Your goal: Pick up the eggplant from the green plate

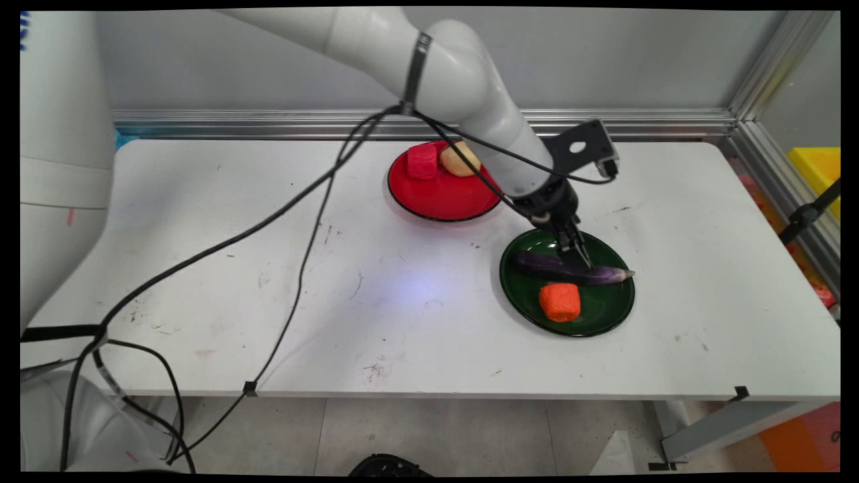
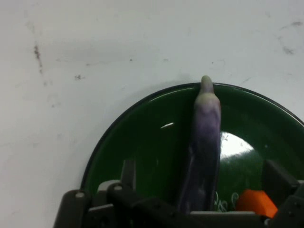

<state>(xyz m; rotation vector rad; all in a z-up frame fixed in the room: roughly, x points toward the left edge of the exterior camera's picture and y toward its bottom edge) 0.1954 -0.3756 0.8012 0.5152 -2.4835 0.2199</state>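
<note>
Eggplant (image 2: 205, 142) lengthwise below gripper (image 1: 578, 256) fingers, on green plate (image 1: 607, 315).

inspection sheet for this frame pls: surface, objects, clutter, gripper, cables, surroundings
Surface: white table, scuffed with dark marks.
Objects: green plate holding a purple eggplant and an orange block; red plate holding a pink block and a yellowish round item.
Clutter: nothing seen.
Gripper: gripper above the eggplant, not yet down around it; open, no contact visible.
Cables: black cables hang from the arm across the table's left half.
Surroundings: grey wall, aluminium frame, yellow bin at right.
</note>
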